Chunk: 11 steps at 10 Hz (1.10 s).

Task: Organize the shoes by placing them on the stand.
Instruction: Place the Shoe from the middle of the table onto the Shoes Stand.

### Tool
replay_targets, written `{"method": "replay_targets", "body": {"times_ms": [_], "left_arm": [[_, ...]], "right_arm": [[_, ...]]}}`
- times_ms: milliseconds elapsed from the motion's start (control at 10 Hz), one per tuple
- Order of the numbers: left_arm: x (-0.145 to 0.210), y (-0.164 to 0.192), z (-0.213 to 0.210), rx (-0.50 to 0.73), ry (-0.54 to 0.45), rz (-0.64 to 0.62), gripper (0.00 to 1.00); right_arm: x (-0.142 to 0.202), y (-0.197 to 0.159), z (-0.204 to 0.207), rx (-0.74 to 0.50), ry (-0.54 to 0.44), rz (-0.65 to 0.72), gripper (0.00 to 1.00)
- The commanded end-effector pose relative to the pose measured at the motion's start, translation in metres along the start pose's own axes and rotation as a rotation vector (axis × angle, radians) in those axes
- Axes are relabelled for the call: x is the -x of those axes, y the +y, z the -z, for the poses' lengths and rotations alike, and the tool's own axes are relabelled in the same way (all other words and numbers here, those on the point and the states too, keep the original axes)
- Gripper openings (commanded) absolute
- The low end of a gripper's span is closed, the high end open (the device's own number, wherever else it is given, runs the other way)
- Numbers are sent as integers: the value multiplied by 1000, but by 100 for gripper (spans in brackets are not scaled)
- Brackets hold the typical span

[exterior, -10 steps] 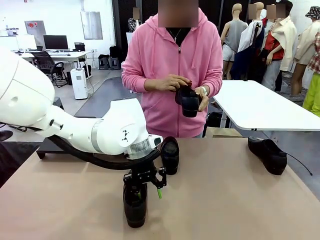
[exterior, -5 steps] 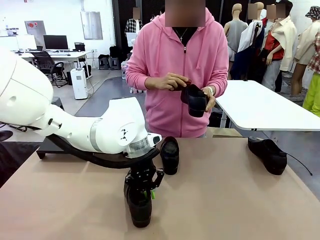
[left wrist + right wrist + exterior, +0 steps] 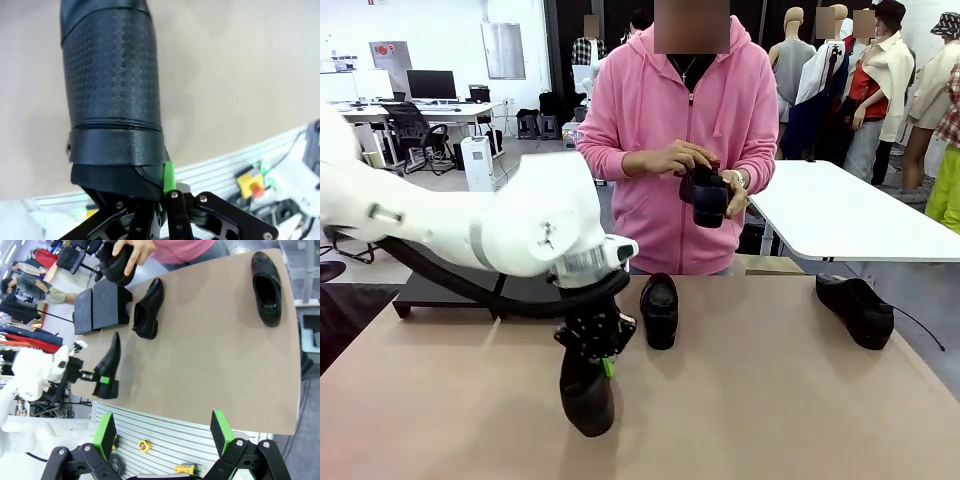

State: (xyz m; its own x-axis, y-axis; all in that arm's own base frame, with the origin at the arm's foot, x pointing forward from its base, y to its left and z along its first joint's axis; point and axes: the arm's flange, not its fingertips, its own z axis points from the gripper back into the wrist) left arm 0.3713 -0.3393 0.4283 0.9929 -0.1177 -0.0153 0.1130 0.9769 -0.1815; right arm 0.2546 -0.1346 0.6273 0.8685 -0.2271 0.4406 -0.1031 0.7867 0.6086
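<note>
My left gripper (image 3: 598, 352) is shut on the heel of a black glossy shoe (image 3: 587, 398), which hangs tilted with its toe pointing toward the person. In the left wrist view the fingers (image 3: 169, 176) pinch the heel rim of this shoe (image 3: 112, 90). A second shoe (image 3: 660, 310) lies mid-table and a third shoe (image 3: 855, 308) at the right. The person holds a fourth shoe (image 3: 708, 195) in both hands. The black stand (image 3: 425, 290) sits at the far left. My right gripper (image 3: 164, 432) is open, high above the table, with nothing in it.
The brown table (image 3: 770, 400) has free room between the middle shoe and the right one. The right wrist view shows the stand (image 3: 102, 305) as two bare platforms beside the middle shoe (image 3: 147, 307). A white table (image 3: 850, 215) stands behind the person.
My left gripper closed on the shoe's heel and raised it, swinging slightly left. The person turned the shoe in their hands.
</note>
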Motion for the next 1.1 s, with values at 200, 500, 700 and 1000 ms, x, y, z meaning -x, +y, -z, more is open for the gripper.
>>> {"method": "replay_targets", "body": {"times_ms": [200,500,700,1000], "left_arm": [[89,83,-128,0,-301,133,0],[100,136,-151,-54,-380,-72,0],[100,105,-153,-51,-328,109,0],[104,114,-148,-69,-331,83,0]], "right_arm": [[0,1,-1,-14,-5,-14,100],[0,1,-1,-14,-5,-14,100],[0,1,-1,-14,-5,-14,100],[0,1,-1,-14,-5,-14,100]]}}
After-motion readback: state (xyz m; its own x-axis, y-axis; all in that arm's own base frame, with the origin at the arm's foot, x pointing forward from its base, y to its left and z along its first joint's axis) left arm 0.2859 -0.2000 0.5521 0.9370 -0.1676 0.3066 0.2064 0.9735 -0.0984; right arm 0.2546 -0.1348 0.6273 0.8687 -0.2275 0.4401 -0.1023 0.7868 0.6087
